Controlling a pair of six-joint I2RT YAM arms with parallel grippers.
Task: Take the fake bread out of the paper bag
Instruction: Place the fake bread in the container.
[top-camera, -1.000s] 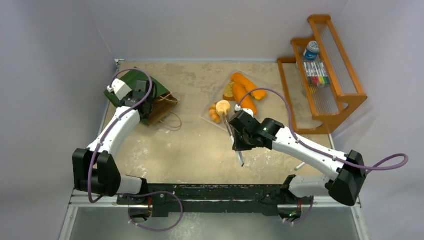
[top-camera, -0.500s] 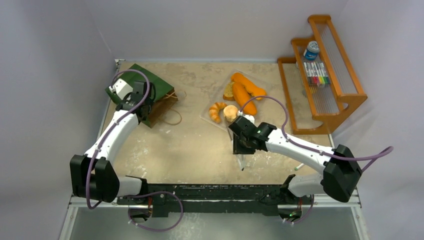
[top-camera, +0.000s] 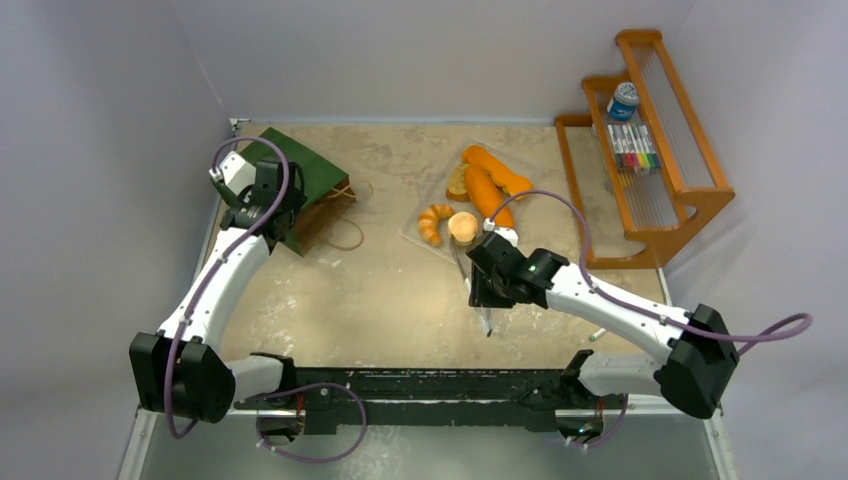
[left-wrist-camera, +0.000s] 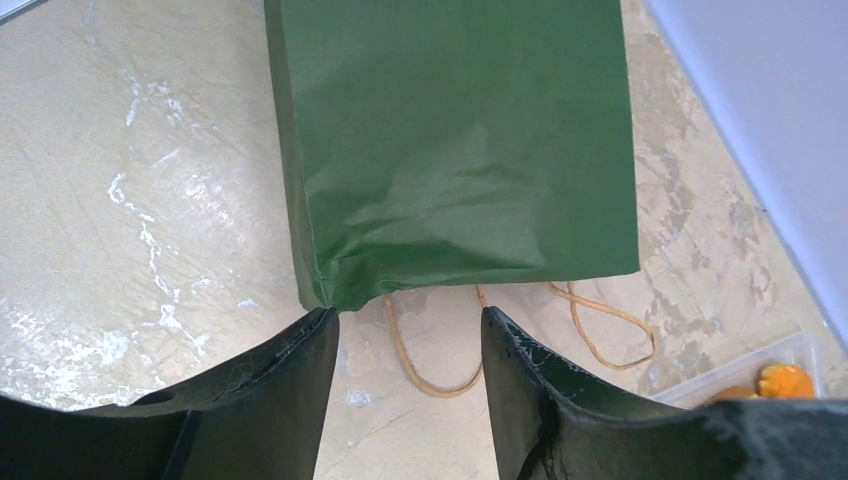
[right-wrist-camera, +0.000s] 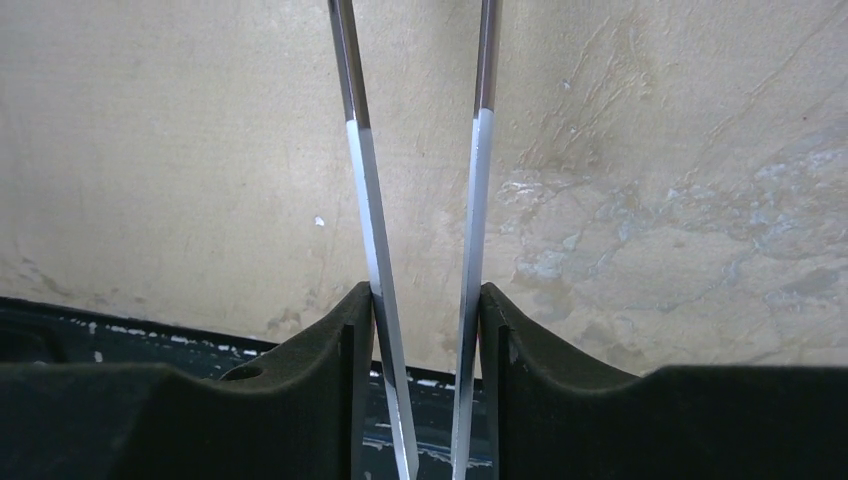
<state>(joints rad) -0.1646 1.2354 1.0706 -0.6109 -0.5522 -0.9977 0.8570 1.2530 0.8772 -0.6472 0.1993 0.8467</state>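
Metal tongs (right-wrist-camera: 368, 190) in R hand (right-wrist-camera: 425, 300).

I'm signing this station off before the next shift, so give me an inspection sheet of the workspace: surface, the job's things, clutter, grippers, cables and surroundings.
Surface: tan mottled tabletop, white scuffs.
Job's things: green paper bag lying flat at far left, string handles toward the centre. Fake bread on a clear tray: croissant, orange loaves; round roll held over it in the tongs.
Clutter: wooden rack at far right, holding markers and a blue-lidded container.
Grippers: left gripper open, empty, at the bag's handle end. Right gripper shut on metal tongs.
Cables: purple cables loop along both arms; the right one arcs over the tray.
Surroundings: plain pale walls.
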